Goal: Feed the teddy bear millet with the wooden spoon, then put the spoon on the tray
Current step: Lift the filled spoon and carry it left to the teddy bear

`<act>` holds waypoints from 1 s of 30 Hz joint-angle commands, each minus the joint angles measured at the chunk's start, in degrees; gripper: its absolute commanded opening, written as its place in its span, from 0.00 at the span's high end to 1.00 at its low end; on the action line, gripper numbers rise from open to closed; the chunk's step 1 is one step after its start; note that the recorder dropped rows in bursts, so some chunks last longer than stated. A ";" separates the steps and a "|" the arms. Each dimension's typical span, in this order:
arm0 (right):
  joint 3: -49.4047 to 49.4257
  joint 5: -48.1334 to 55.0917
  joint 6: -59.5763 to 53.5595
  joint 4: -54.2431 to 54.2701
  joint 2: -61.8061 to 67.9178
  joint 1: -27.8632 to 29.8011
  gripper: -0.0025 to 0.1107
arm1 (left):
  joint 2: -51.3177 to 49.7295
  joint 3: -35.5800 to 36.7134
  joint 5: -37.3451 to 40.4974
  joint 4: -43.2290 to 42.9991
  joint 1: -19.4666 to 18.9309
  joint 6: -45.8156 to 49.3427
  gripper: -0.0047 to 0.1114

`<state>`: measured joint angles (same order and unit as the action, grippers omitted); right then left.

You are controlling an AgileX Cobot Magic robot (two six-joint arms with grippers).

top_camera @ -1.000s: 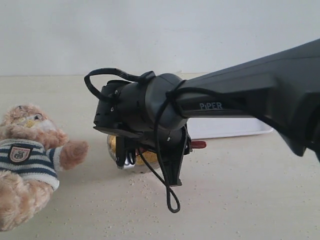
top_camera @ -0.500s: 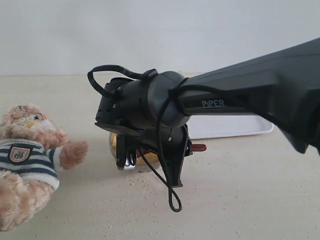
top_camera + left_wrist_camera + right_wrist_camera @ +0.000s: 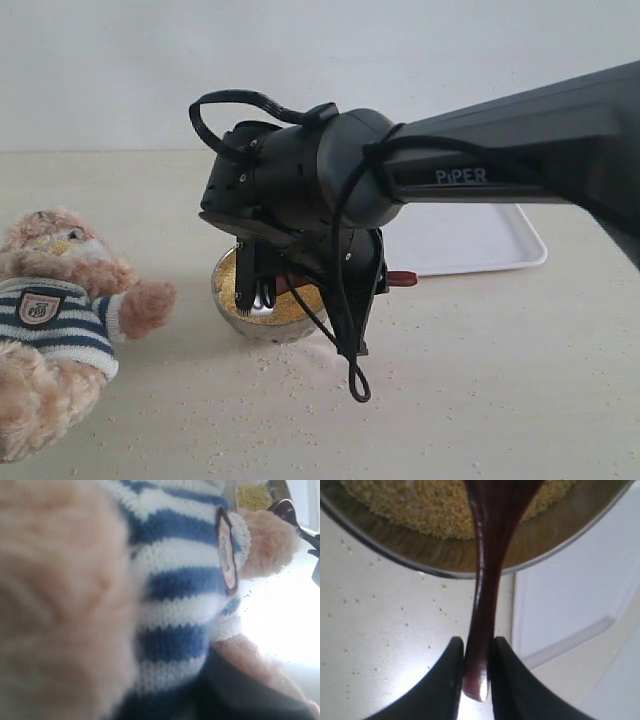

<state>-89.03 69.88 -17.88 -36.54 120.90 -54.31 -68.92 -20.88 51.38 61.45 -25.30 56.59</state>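
Gripper (image 3: 477, 650) clamps wooden spoon (image 3: 487, 570) reaching over millet (image 3: 420, 505).

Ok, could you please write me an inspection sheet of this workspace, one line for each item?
Surface: pale table, flat.
Job's things: teddy bear held up at the left; steel bowl of millet in the middle; wooden spoon reaching over the bowl's rim; white tray behind the bowl.
Clutter: loose grains scattered around the bowl.
Grippers: right gripper shut on the spoon's handle end; left gripper's jaws cannot be made out, as the bear fills its wrist view.
Cables: black cable loops off the right arm and hangs low beside the bowl.
Surroundings: plain pale wall; nothing else seen.
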 commanded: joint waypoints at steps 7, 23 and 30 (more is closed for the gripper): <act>-0.26 0.08 -0.04 4.48 -2.60 2.47 0.98 | 0.57 0.08 0.44 1.23 -0.08 -0.01 0.89; -0.26 0.08 0.93 14.08 -6.59 2.35 0.98 | 0.57 0.08 0.44 1.23 -0.08 -0.01 0.89; -0.26 0.08 0.24 15.54 -7.05 0.25 0.98 | 0.57 0.08 0.44 1.23 -0.08 -0.01 0.89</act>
<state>-89.03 69.88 -17.13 -21.31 114.75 -52.59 -68.92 -20.88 51.38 61.45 -25.30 56.59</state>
